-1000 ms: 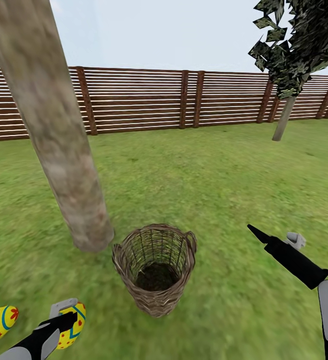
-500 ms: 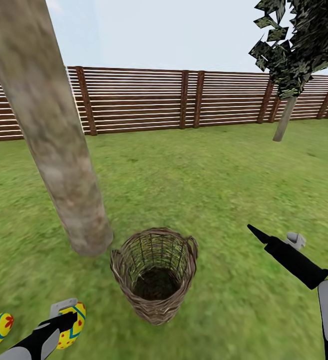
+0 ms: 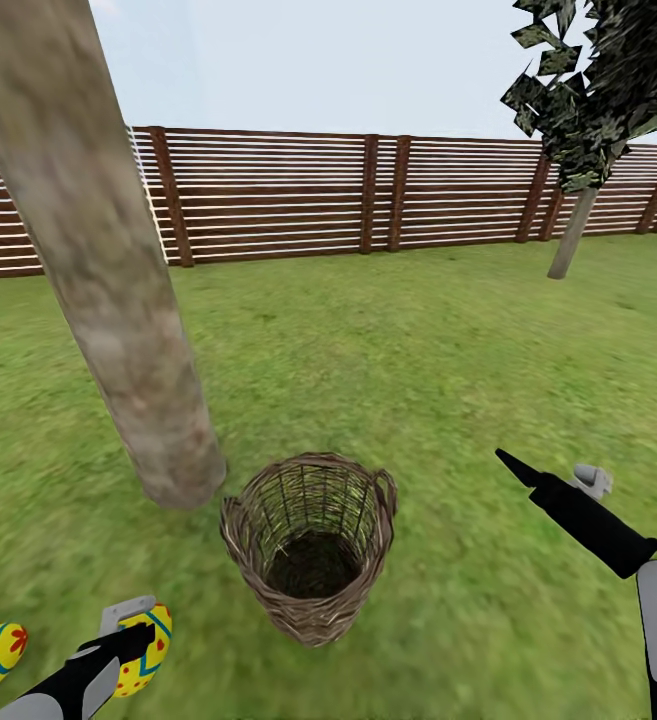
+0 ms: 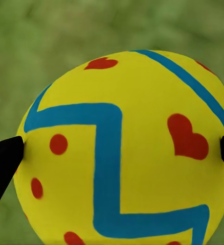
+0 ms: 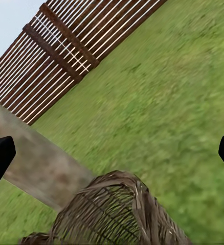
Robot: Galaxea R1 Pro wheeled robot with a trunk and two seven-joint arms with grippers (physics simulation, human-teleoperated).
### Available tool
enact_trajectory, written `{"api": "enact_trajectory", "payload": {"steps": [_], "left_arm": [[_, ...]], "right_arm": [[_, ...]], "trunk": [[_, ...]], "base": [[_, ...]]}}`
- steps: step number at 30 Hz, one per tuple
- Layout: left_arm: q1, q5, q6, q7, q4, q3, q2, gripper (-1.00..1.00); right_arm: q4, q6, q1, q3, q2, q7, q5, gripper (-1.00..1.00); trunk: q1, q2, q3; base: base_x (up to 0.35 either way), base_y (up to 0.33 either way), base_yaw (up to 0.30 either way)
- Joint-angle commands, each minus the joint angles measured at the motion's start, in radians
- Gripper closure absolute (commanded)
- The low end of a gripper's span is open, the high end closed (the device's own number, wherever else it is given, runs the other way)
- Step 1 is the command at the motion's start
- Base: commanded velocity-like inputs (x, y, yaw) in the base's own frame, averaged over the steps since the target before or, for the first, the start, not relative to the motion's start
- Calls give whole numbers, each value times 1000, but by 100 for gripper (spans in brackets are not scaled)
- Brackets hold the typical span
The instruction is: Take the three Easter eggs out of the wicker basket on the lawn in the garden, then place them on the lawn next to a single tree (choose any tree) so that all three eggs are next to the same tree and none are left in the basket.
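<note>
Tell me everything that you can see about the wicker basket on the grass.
The wicker basket is a small round bucket shape, woven of brown-tan twigs with open gaps in the wall and little loop handles at the rim. It stands upright on the lawn, close beside the foot of the thick tree trunk. Its inside looks dark and holds no egg. The right wrist view looks over its rim. Neither tool touches it.

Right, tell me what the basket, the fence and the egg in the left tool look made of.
Wicker basket: woven brown-tan twigs, matte; the open weave shows gaps.
Fence: horizontal brown slats on darker posts, seemingly wood, though the render leaves the grain unclear.
Easter egg, held in the left tool: smooth yellow shell with painted red hearts and a blue zigzag; material cannot be told.
</note>
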Motion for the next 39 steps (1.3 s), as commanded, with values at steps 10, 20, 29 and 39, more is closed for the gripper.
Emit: {"api": "enact_trajectory", "payload": {"steps": [10, 20, 29, 39], "left_arm": [[-1, 2, -4, -1, 0, 6, 0, 100], [-1, 2, -4, -1, -1, 5, 0, 100], [-1, 2, -29, -1, 0, 5, -1, 100], [-1, 2, -32, -1, -1, 4, -2, 100]], "right_arm": [[0, 6, -1, 18, -1, 2, -2, -100], [0, 6, -1, 19, -1, 2, -2, -100], [0, 6, -1, 18, -1, 2, -2, -100], [0, 6, -1, 18, -1, 2, -2, -100]], "trunk": [[2, -1, -20], [4, -3, -39], [6, -3, -51], [8, -5, -74]], "base": [[0, 0, 0], [0, 0, 0], [0, 0, 0], [0, 0, 0]]}}
